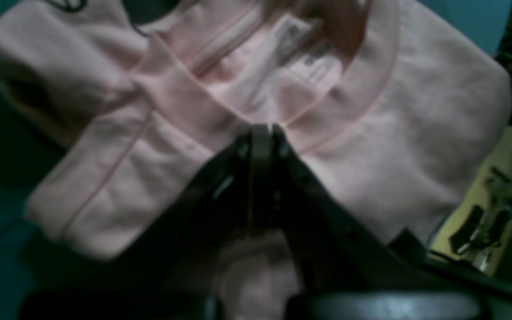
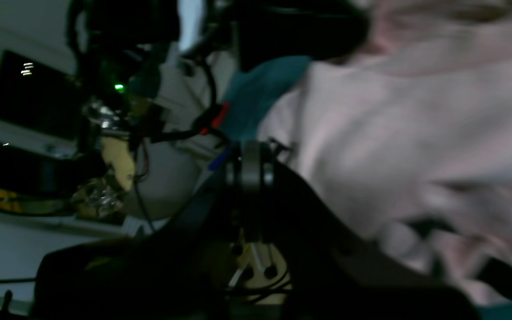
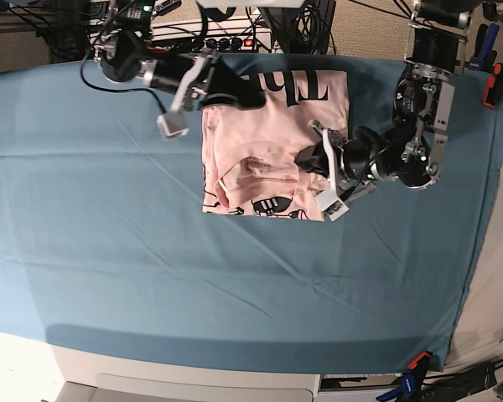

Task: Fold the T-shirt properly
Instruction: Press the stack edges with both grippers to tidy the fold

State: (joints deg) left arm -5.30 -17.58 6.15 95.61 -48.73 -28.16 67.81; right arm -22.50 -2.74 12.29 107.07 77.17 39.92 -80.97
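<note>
the t-shirt is laid on the teal table cloth as a partly folded pink rectangle, between the two pincers. the left pincer is seen with jaws drawn together just below the ribbed collar; whether cloth is pinched there cannot be told. the right pincer appears closed beside the shirt's far edge, with no cloth seen between its tips. the cotton is judged light, limp and easily wrinkled, so it is best taken at seamed edges or the thick collar.
</note>
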